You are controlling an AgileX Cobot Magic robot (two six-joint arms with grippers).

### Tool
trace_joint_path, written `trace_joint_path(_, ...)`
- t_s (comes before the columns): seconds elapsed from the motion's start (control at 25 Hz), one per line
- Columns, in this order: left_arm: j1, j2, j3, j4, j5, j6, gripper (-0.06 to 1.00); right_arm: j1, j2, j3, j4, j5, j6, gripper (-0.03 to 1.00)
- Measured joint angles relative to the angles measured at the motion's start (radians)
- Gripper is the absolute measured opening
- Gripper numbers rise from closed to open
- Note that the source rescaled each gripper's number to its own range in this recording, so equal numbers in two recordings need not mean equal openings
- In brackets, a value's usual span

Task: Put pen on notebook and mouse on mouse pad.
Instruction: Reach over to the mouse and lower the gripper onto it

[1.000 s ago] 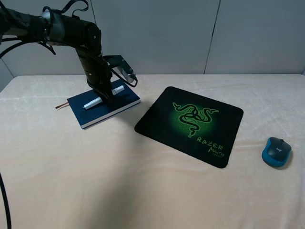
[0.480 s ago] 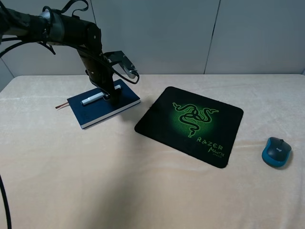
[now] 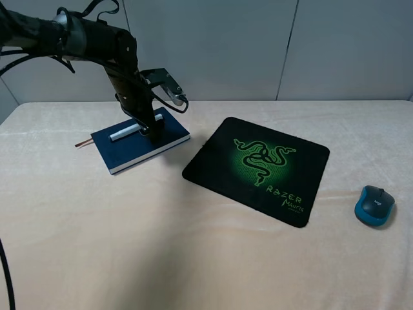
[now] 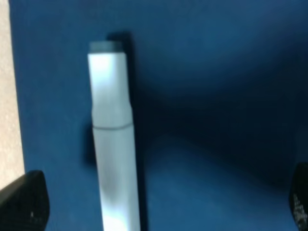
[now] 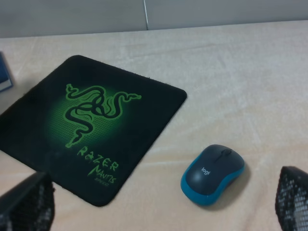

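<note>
The left arm [image 3: 106, 45] is glossy black with rounded joints, a grey band toward 9 o'clock, a pale bracket [image 3: 171, 97] toward 3 o'clock, and black cables [image 3: 90, 8] looping at 12 o'clock. The right claw [image 5: 159, 204] has black, dot-textured fingertips [image 5: 24, 204].

Navy hardcover notebook [image 3: 147, 146] left of black rounded-rectangle mouse pad [image 3: 219, 161], slightly behind it; slim white pen [image 3: 124, 133] on notebook. Small teal mouse [image 3: 375, 205] right of pad, nearer front, apart.

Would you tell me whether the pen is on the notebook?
On it: the pen lies flat on the blue notebook.
</note>
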Motion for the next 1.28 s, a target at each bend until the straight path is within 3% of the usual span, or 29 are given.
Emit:
trace_joint_path(0.28,0.000,-0.130,-0.005,0.001,0.144,-0.015,1.00,0.000,0.000,0.000,0.000,0.000,0.000,1.00)
trace_joint_path(0.52,0.000,-0.273,-0.005,0.001,0.315,-0.179,1.00,0.000,0.000,0.000,0.000,0.000,0.000,1.00)
trace_joint_path(0.68,0.000,-0.362,-0.005,0.001,0.447,-0.207,0.99,0.000,0.000,0.000,0.000,0.000,0.000,1.00)
trace_joint_path(0.96,0.000,-0.537,0.018,-0.001,0.452,-0.256,0.98,0.000,0.000,0.000,0.000,0.000,0.000,1.00)
trace_joint_path(1.28,0.000,-0.805,0.206,-0.001,0.453,-0.293,0.98,0.000,0.000,0.000,0.000,0.000,0.000,1.00)
